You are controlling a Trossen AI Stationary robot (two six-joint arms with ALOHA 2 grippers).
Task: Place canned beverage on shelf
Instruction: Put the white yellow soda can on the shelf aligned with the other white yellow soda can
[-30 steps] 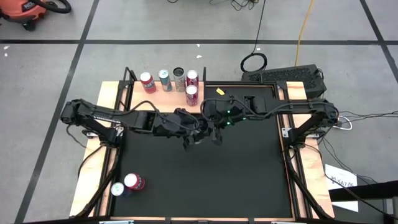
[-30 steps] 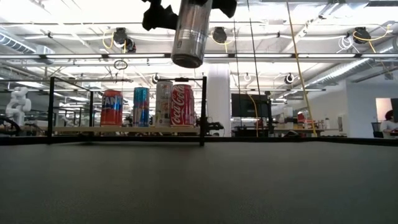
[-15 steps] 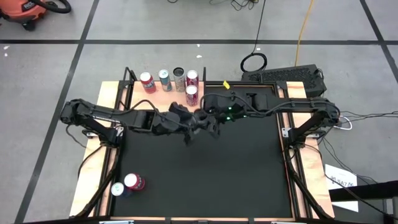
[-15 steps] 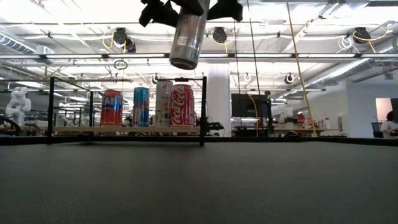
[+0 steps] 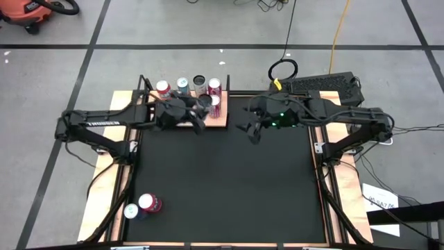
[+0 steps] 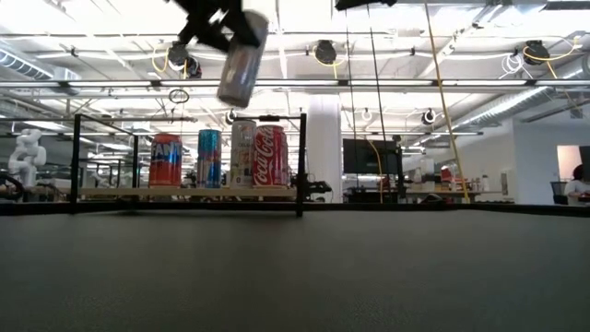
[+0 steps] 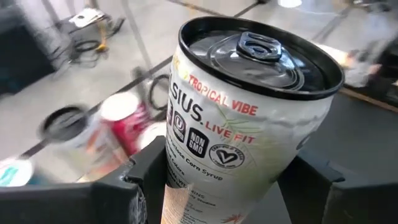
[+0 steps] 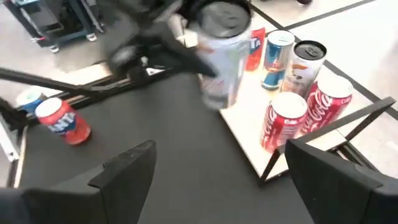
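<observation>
Can (image 7: 242, 130) w/ silver top is hanging tilted in left gripper (image 5: 196, 115), clamped tight, above shelf (image 5: 223, 119) edge. Right gripper (image 5: 252, 132) is hovering mid-table, fingers spread wide. Shelf is carrying 5 cans; 2 more are sitting at table's near-left corner.

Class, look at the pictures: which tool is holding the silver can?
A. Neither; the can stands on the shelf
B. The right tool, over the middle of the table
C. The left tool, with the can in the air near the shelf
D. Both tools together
C: the left tool grips the silver can clear of the table by the shelf, while the right tool hangs open and empty.
</observation>
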